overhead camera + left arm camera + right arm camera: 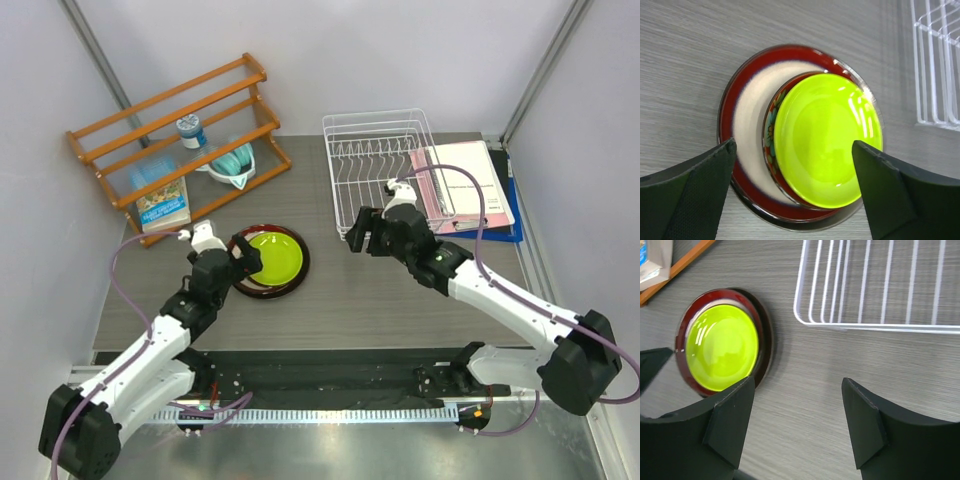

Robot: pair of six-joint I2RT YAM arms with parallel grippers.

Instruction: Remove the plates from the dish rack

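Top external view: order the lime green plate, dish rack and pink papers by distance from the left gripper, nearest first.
1. Lime green plate, right beside the left gripper.
2. Dish rack, back right.
3. Pink papers, far right.

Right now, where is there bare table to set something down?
Bare table runs from the plate stack and rack to the near edge. The gap between stack and rack is narrower, with the right gripper over it. Crowded: shelf back left, papers right of the rack.
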